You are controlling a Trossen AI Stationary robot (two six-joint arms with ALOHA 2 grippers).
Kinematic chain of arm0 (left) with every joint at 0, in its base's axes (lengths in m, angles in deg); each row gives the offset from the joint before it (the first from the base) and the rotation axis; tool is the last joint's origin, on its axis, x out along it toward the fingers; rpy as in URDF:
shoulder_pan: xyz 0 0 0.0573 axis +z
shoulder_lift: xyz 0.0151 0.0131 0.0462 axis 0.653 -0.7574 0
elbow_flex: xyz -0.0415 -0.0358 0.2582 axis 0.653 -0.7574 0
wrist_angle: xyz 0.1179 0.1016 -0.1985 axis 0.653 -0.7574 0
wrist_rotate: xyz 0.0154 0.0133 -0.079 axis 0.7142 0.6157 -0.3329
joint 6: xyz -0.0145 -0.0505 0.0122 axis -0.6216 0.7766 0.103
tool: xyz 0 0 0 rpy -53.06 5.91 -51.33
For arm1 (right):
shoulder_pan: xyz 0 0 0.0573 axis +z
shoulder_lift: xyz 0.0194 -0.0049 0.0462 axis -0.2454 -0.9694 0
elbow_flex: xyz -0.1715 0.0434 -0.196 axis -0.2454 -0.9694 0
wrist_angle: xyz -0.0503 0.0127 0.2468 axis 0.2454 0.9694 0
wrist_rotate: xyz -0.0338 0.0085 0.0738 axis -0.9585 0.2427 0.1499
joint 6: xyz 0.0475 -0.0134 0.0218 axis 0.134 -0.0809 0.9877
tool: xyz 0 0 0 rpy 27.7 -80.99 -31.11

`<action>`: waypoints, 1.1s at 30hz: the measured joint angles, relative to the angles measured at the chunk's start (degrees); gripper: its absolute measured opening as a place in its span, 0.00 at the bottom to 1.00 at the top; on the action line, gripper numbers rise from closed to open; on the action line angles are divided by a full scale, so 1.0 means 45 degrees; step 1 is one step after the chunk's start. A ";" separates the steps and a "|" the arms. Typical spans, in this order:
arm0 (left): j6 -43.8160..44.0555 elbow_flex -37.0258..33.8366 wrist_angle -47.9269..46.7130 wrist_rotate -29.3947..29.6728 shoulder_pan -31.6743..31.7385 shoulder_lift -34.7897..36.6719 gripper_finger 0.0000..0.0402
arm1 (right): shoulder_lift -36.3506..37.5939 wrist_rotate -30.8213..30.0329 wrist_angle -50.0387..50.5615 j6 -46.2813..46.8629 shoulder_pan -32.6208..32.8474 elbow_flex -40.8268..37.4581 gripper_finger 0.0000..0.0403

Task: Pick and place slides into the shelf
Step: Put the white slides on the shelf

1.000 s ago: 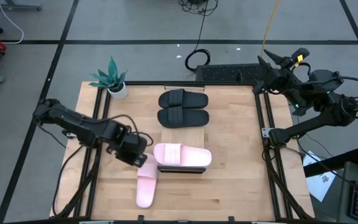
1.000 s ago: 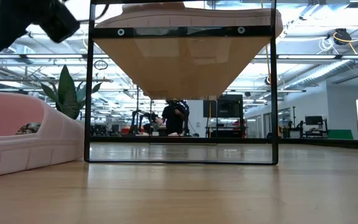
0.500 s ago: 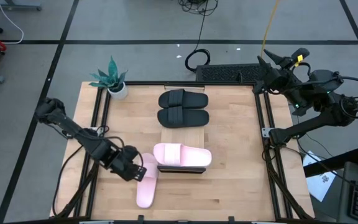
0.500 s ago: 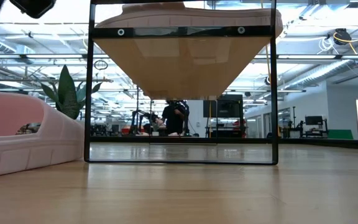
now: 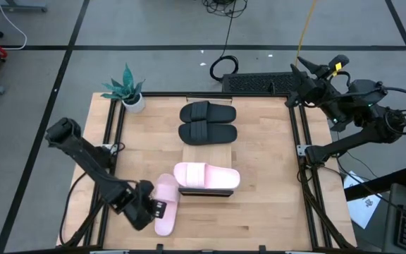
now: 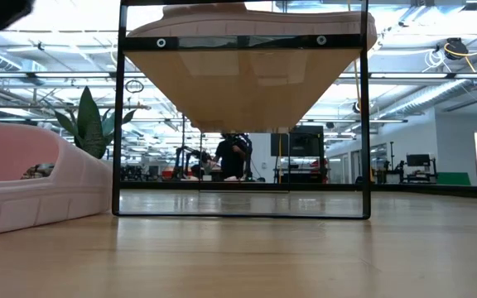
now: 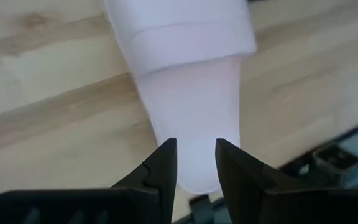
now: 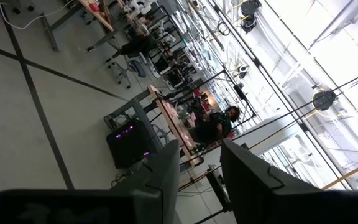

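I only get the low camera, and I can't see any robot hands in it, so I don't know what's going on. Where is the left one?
Observer: The left gripper is near the front of the table, right at one end of the loose pink slide.
Operator: Is it holding the slide?
Observer: Not that I can see. In its wrist view its fingers stand apart, and the slide's end lies just past them.
Operator: And the other hand?
Observer: The right gripper waits off the table's back right corner, open and empty, facing out into the room.
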 joint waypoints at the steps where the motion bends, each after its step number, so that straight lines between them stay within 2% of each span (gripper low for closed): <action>1: 0.0477 -0.0002 -0.0010 0.0432 -0.0208 0.0000 0.27 | -0.0003 0.0001 0.0000 0.0000 0.0000 0.0000 0.27; 4: 0.1335 -0.0002 0.0169 0.1140 -0.0666 0.0015 0.27 | -0.0022 0.0003 0.0005 0.0005 0.0000 0.0000 0.27; 10: 0.1391 -0.0002 -0.0379 0.1227 -0.0907 -0.0392 0.27 | -0.0022 0.0003 0.0005 0.0010 0.0000 0.0000 0.27; 15: 0.1436 -0.0002 -0.1267 0.2532 -0.0952 -0.0844 0.27 | -0.0022 0.0003 0.0002 0.0010 0.0000 0.0000 0.27; 21: 0.1856 -0.0002 -0.2066 0.2563 -0.0983 -0.1297 0.27 | -0.0022 0.0003 0.0000 0.0010 0.0000 0.0000 0.27; 33: 0.1722 -0.0002 -0.1232 0.2780 -0.1138 -0.1472 0.27 | -0.0039 0.0008 -0.0012 0.0010 -0.0003 0.0000 0.27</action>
